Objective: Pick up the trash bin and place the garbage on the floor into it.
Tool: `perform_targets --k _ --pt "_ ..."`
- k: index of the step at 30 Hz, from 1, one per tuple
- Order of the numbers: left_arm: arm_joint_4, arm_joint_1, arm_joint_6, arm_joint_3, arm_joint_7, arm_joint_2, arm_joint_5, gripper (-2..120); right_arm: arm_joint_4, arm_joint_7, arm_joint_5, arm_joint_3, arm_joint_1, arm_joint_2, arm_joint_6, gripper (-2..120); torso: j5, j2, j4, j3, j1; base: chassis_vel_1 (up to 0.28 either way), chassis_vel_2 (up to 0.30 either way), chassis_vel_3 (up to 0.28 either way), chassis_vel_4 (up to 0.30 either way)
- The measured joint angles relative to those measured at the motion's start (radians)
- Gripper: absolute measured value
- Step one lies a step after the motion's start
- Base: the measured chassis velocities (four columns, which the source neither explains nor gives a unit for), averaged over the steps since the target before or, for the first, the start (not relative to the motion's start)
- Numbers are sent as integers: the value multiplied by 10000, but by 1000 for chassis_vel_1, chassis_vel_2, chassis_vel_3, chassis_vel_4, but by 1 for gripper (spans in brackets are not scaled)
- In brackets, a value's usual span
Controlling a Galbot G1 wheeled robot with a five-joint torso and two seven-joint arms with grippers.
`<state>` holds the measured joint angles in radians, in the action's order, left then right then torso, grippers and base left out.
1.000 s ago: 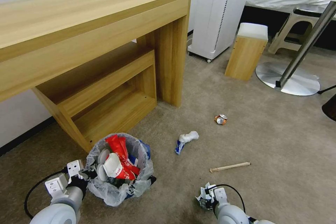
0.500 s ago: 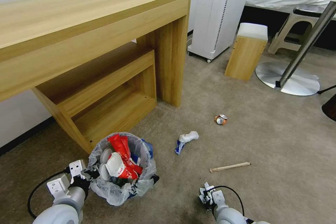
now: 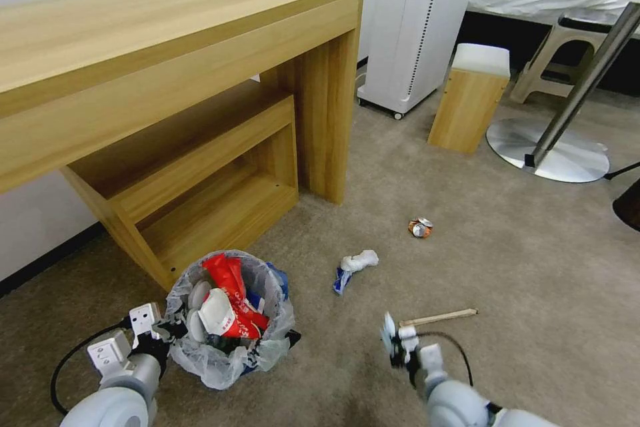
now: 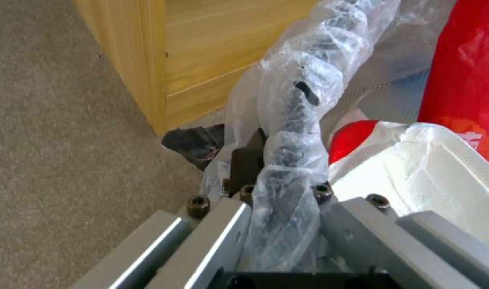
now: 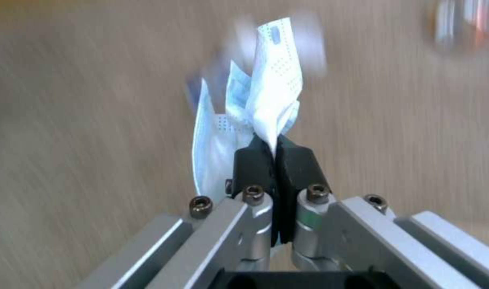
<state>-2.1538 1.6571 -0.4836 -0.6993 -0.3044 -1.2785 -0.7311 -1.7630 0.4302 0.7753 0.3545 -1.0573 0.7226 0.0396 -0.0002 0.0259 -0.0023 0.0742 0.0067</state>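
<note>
Right hand [image 5: 275,154] pinching one face mask [image 5: 266,104]

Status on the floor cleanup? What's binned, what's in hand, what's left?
Done: the trash bin already holds red wrappers and white litter, and the left gripper is clamped on its rim. In hand: the right gripper pinches a face mask above the carpet. Left on the floor: a crushed can, a tissue wad and a wooden stick.

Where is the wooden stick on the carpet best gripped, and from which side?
Judging by its pose, grip the wooden stick near mid-length from above, jaws across its narrow width: it lies flat on the floor, long and thin, with nothing touching it.
</note>
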Motion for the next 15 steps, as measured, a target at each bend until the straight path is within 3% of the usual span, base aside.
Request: perform_targets --k 2,8,14,15 --pt "50 -47 0 18 -9 -18 6 0 -446 -1241 -772 -505 44 -324 1198 1 1 0 0 0 0 0 0 0 0" --pt "47 -57 -6 56 -21 -87 50 0 -1119 -2711 -978 -399 896 -605 2335 0 0 0 0 0 -1 0 0 0 0" --pt "-114 -58 -88 85 -57 -177 81 0 -2255 -2780 135 803 2729 -651 1923 0 -3 -1 0 -1 0 0 0 0 0" --pt "-163 -56 -111 96 -62 -204 90 0 -2622 -2531 622 1477 3486 -596 1594 0 4 -1 -1 1 0 0 0 0 0"
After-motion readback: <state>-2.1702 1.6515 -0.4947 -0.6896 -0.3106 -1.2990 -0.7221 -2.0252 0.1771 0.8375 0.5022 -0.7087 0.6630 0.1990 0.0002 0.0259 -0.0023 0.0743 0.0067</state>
